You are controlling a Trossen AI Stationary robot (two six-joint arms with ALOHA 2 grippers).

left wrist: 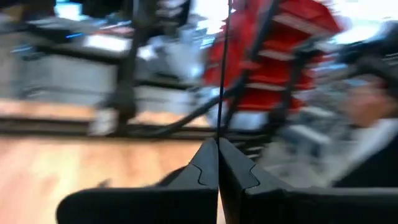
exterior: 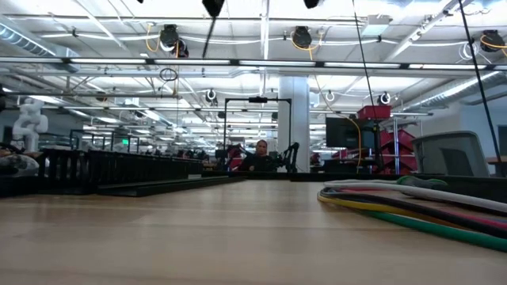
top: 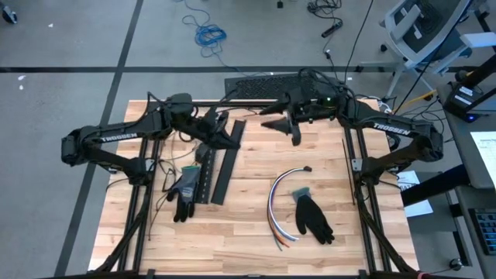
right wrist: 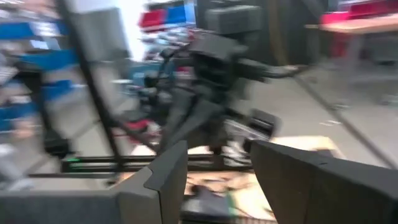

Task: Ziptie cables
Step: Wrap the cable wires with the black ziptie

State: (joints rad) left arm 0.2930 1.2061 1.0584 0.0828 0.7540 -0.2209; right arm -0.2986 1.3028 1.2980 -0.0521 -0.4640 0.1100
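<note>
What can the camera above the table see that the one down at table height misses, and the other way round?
Only the high view shows both dark arms: the left gripper, shut, near the table's far edge, and the right gripper, open, beside it. It also shows two dark work gloves and the long black slotted strips.

Only the low view shows the big hall behind, with ceiling lights and a person far off.

Both show the pale wooden table and the curved bundle of thin coloured cables lying on it, untouched.

Cables (top: 280,200) just left of a glove (top: 312,218)
</note>
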